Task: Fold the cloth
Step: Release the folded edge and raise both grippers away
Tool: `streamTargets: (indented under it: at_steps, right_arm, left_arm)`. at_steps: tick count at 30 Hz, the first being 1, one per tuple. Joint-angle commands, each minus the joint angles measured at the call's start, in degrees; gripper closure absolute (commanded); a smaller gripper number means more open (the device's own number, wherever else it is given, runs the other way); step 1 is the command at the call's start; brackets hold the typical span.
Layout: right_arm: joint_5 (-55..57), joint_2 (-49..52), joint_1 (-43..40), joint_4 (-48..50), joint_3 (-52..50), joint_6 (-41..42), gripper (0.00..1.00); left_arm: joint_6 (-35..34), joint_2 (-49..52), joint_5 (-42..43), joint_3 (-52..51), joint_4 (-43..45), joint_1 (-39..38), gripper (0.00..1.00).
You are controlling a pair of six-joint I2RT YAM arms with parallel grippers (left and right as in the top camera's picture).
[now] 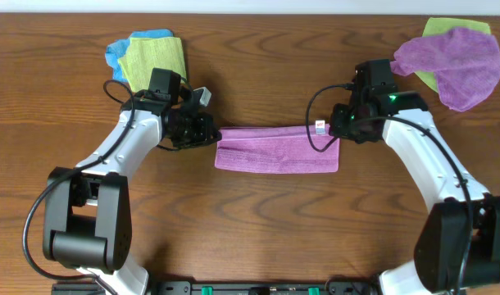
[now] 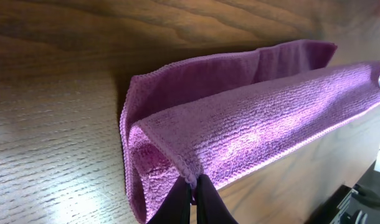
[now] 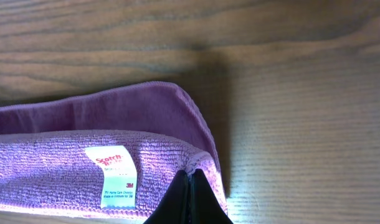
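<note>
Cloth (image 1: 275, 153) pinched by left gripper (image 2: 193, 183) and right gripper (image 3: 189, 176); tag (image 3: 115, 177) print partly illegible.

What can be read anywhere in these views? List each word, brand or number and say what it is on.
"Scotch": red, at the top of the white tag on the cloth.
"3M": red, lower on the same tag.
Other lines on the tag: too small and blurred to read.
No other readable text.
</note>
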Motion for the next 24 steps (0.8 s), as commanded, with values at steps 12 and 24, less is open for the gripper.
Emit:
streamTargets:
  at_steps: [12,24]
  right_arm:
    - [-1.6,7.39,-0.74,2.23,2.64,0.81,0.98]
    - [-1.38,7.37,0.02,-2.8,3.13,0.81,0.98]
  left_arm:
    - [2.8,3.19,-5.99,1.7,1.22,0.26,0.94]
    - [3.02,4.28,-5.14,2.05,-3.3,0.24,0.94]
